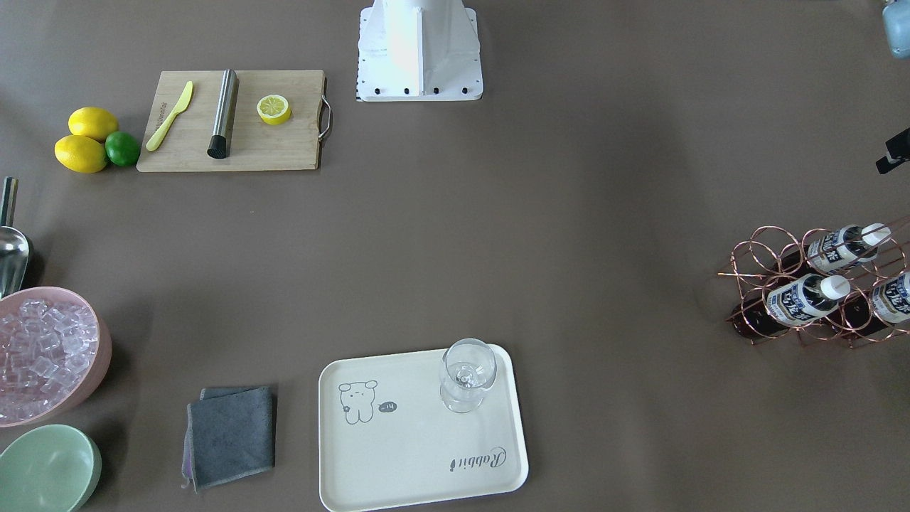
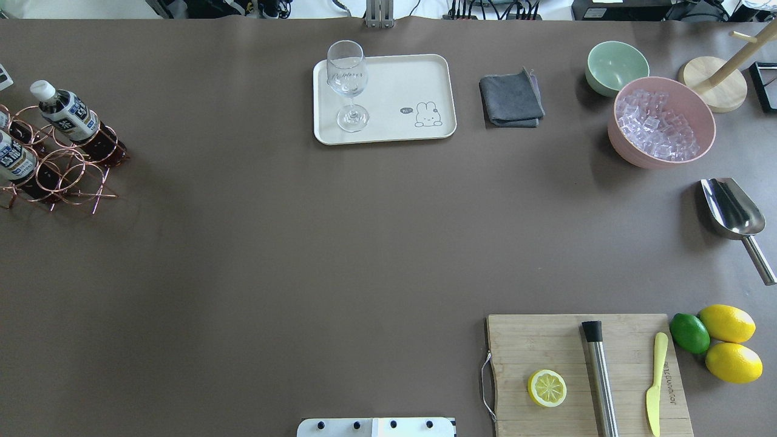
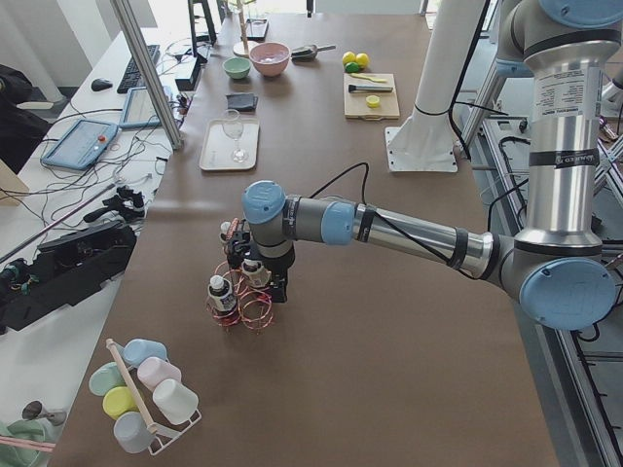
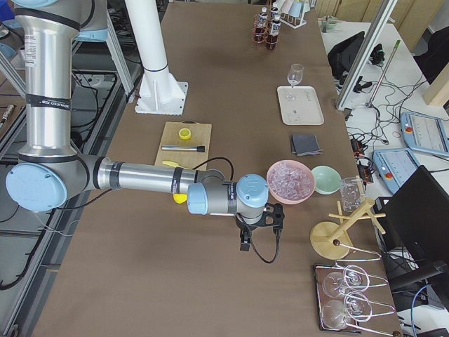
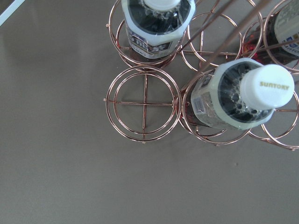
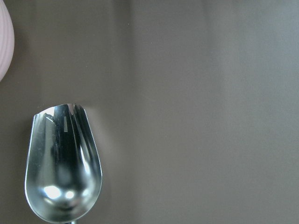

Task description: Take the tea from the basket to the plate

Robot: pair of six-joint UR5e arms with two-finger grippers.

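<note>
Three tea bottles (image 1: 807, 299) with white caps stand in the copper wire basket (image 1: 771, 249) at the table's end on my left. The overhead view shows all three of them (image 2: 67, 112) in the basket (image 2: 61, 176). The left wrist view looks straight down on two bottles (image 5: 243, 95) and an empty ring of the basket (image 5: 143, 103). My left gripper (image 3: 263, 287) hangs just above the basket; it is open. The cream plate (image 1: 398, 455) holds only a clear glass (image 1: 466, 373). My right gripper (image 4: 256, 235) is above a steel scoop (image 6: 63, 168); it is open too.
A cutting board (image 2: 586, 373) carries a half lemon, a steel muddler and a yellow knife; two lemons and a lime (image 2: 689, 332) lie beside it. A pink bowl of ice (image 2: 661, 121), a green bowl (image 2: 616, 65), a grey cloth (image 2: 511, 98) and a wooden stand (image 2: 713, 82) are nearby.
</note>
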